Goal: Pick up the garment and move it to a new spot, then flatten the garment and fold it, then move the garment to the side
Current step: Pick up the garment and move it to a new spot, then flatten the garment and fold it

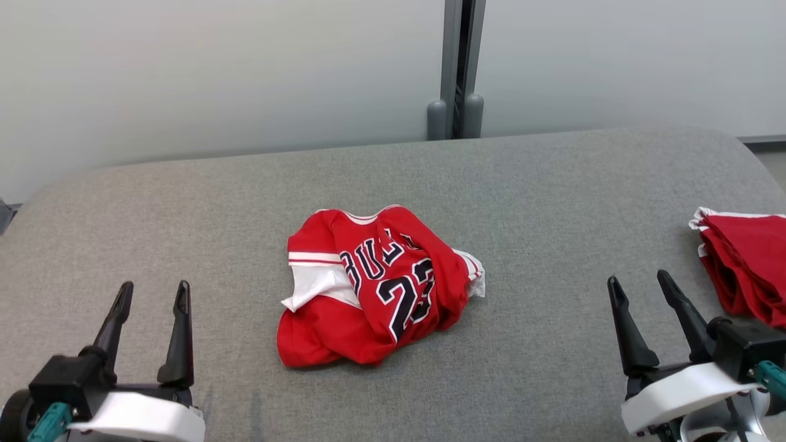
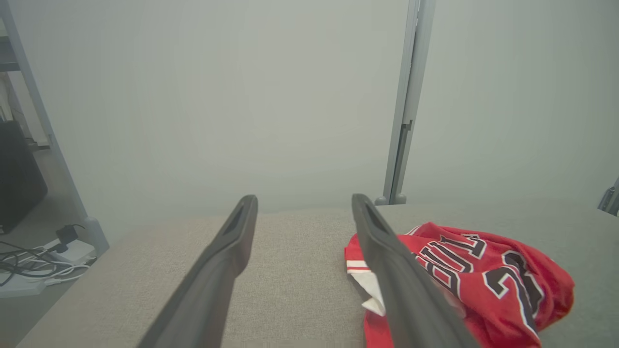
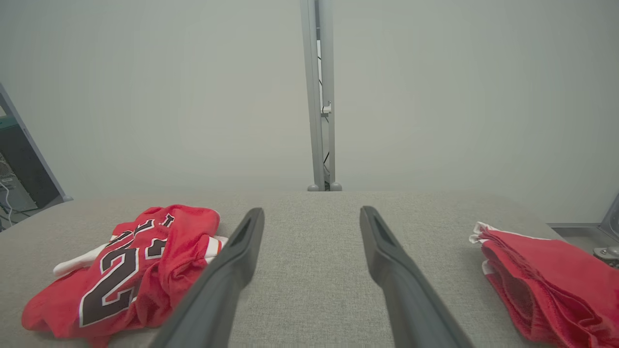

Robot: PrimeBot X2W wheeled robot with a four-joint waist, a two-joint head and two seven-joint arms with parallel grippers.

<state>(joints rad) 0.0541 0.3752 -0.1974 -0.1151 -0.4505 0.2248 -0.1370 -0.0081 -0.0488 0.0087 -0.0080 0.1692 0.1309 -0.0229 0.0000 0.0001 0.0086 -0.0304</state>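
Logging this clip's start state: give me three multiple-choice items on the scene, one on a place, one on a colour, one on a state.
1. Where does the jersey lie on the table?
A. near the middle
B. at the left edge
C. hanging off the front

2. What colour are the jersey's numerals?
A. yellow
B. dark with white edging
C. green

3. How do the left gripper and right gripper stand?
A. both shut on the jersey
B. left shut, right open
C. both open and empty

Answers:
1. A: it lies crumpled midway between the two grippers.
2. B: the digits are dark, outlined in white.
3. C: each pair of fingers stands apart, clear of the cloth.
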